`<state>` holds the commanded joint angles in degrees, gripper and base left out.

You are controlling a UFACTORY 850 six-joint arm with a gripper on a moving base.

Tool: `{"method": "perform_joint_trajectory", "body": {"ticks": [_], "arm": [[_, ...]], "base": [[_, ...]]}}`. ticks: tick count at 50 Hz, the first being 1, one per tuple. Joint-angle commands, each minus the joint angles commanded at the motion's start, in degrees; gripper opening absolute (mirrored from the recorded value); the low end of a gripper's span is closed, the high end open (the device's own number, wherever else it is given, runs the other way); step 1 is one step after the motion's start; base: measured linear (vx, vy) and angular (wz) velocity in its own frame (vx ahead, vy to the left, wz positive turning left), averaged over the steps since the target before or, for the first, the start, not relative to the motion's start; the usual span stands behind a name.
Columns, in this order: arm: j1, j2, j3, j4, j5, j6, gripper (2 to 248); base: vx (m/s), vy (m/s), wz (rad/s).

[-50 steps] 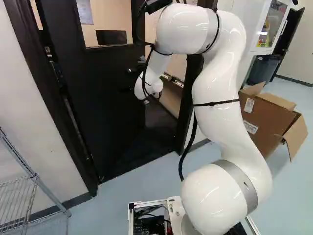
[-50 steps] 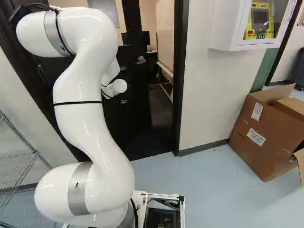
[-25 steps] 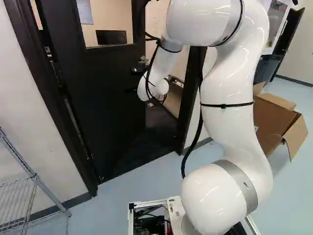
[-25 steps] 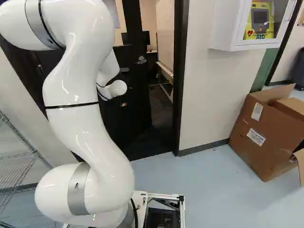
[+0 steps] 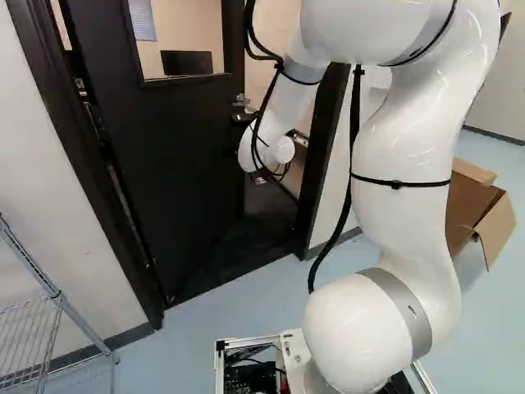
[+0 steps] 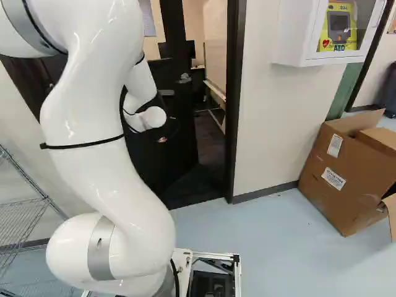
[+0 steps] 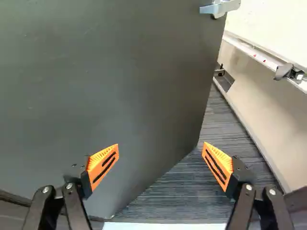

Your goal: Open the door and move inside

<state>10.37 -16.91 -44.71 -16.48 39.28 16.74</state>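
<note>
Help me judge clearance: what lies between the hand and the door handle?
In the wrist view, only bare door shows between hand and handle.

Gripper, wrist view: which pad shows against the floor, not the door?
The orange pad on the handle side, past the door edge; the other pad shows against the door.

Arm (image 5: 402,222) bent, end effector (image 6: 162,140) spread

Pale wall (image 6: 269,124), bluish floor (image 6: 266,241), 1 monitor (image 5: 187,62), probably.
</note>
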Motion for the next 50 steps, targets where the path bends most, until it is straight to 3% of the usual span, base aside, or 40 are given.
{"method": "perform_joint_trajectory", "body": {"ticks": [24,50], "arm": [[-2.57,5.58,6.51,3.36,0.00,-0.63,247],[-5.87,9.04,10.40,3.43,0.00,-15.06,247]], "base": [[0.000,0.000,0.000],[0.000,0.000,0.000]]}}
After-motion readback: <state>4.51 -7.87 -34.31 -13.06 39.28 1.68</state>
